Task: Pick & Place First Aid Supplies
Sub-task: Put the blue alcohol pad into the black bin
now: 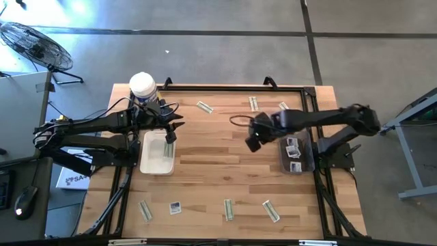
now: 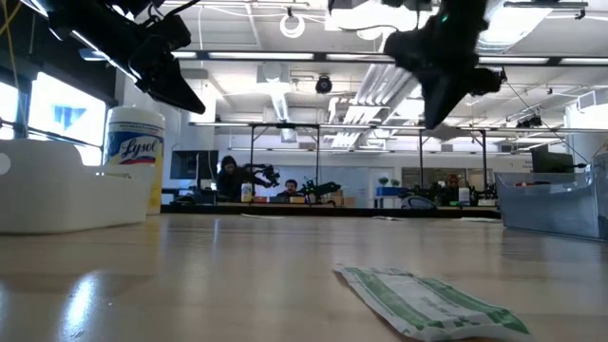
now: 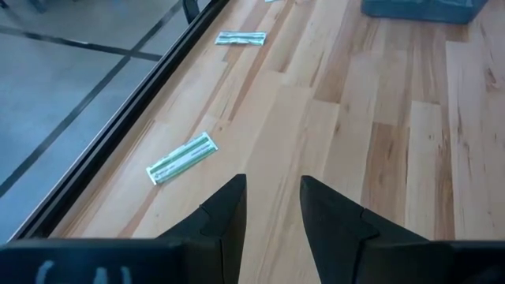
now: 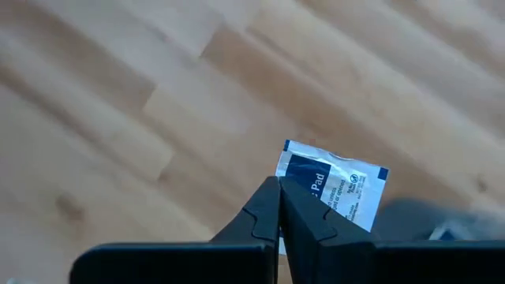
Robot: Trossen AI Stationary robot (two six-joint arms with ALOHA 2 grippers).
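Pinching a white square packet with dark blue print (image 4: pixel 335 185) at centre frame, right gripper (image 4: pixel 278 207) lifts it for binning; left gripper (image 3: pixel 272 217) waits, fingers spread.

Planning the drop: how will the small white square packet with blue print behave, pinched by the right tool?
The small white square packet with blue print, pinched at one edge by the right tool, looks thin, so probably light and floppy. It may flutter when released.

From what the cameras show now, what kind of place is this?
Probably a robotics lab or open workshop, not a home. A wooden worktable stands on a bare concrete floor, long ceiling lights run overhead, and people sit at benches with more equipment behind. A floor fan stands nearby.
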